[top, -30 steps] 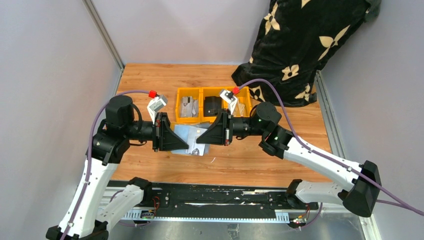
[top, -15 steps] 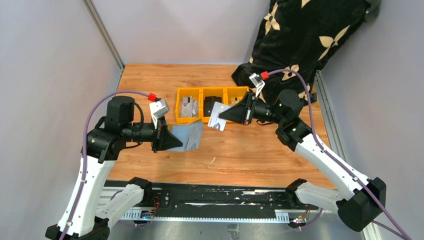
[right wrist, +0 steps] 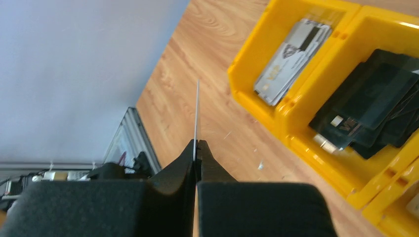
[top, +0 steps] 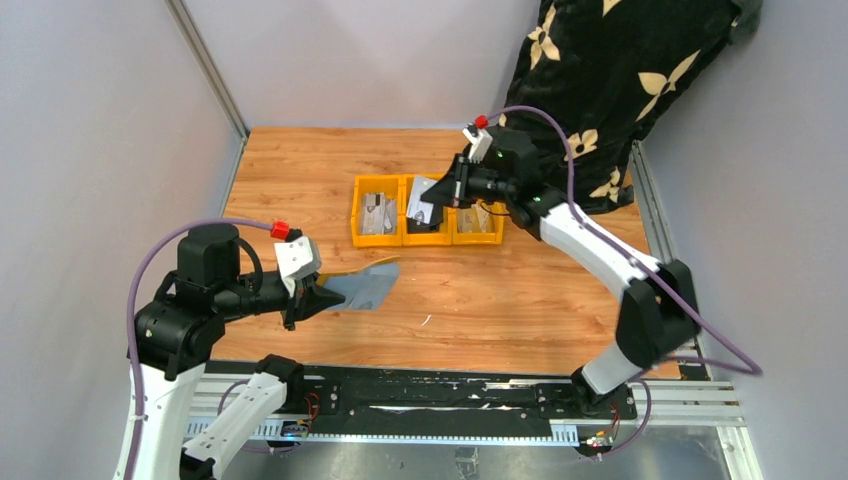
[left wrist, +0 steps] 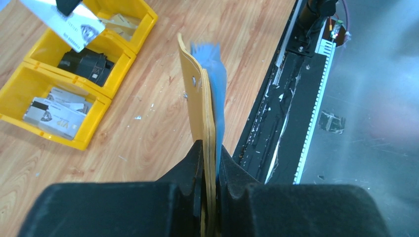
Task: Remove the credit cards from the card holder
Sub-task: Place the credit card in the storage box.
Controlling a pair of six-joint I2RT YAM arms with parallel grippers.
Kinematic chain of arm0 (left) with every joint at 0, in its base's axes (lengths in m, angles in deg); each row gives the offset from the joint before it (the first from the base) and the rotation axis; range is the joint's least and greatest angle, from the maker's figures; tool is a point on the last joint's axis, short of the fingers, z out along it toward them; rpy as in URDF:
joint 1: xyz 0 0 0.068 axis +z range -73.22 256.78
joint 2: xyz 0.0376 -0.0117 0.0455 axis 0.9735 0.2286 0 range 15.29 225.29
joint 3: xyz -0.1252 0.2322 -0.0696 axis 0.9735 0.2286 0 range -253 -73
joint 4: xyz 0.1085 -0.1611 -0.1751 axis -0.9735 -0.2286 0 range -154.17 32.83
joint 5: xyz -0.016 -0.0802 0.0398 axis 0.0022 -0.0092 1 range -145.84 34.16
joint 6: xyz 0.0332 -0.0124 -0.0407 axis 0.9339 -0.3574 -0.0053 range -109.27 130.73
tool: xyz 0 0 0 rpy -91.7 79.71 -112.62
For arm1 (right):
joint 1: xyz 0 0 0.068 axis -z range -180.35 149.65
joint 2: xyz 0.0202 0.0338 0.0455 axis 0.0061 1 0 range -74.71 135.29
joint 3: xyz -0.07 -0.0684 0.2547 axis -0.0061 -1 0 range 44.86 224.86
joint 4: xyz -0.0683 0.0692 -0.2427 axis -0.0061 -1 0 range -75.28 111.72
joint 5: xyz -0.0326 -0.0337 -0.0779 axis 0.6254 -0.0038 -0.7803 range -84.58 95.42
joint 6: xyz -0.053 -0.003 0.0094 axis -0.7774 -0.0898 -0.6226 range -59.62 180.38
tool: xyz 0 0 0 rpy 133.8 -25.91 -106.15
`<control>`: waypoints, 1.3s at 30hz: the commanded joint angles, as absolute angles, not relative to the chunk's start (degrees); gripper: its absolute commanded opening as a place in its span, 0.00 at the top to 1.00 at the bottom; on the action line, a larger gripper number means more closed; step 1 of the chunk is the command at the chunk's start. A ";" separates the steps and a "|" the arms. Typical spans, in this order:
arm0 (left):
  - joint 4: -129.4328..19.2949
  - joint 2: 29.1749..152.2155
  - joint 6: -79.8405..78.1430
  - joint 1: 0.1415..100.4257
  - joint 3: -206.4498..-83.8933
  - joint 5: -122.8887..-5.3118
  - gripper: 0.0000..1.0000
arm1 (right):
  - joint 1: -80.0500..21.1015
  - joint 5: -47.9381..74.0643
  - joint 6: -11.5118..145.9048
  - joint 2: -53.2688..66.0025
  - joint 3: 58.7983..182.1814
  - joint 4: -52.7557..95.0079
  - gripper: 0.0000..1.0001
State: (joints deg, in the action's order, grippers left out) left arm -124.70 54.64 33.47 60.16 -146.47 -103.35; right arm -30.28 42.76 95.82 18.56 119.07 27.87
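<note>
The card holder [top: 368,283], mustard-tan with a blue-grey lining, hangs above the wood near the table's front left, and my left gripper [top: 322,298] is shut on its end. The left wrist view shows it edge-on [left wrist: 200,103] between the left gripper's [left wrist: 210,148] jaws. One pale credit card [top: 423,200] is pinched in my right gripper [top: 443,196], above the middle yellow bin. It shows as a thin white edge [right wrist: 196,108] in the right wrist view, rising from the shut right gripper [right wrist: 196,144]. More silvery cards [top: 377,212] lie in the left bin.
A row of three yellow bins [top: 400,241] stands at mid-table; the middle one holds a pile of black cards [right wrist: 375,106]. A black floral cloth [top: 610,80] drapes over the back right corner. Grey walls close both sides, and a black rail [top: 420,400] runs along the near edge.
My right gripper pulled the card away from the holder and carried it back to above the bins. My left gripper drew the holder toward the near left.
</note>
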 commanded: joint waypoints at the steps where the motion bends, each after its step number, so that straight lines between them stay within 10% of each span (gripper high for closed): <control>1: -125.02 53.93 36.93 60.28 -147.57 -103.12 1.00 | -31.11 39.55 93.45 28.44 126.71 26.39 1.00; 29: -125.55 52.42 40.05 60.30 -147.62 -102.75 1.00 | -40.84 25.02 92.27 63.71 163.00 15.25 1.00; 39: -125.62 52.37 38.71 60.26 -149.04 -104.96 1.00 | -41.52 22.61 90.59 56.45 162.19 13.52 0.46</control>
State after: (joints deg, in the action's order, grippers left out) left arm -126.75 52.57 39.35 60.16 -146.61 -102.30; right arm -40.88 24.82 92.35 62.67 161.65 15.28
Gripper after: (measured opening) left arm 0.117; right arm 0.435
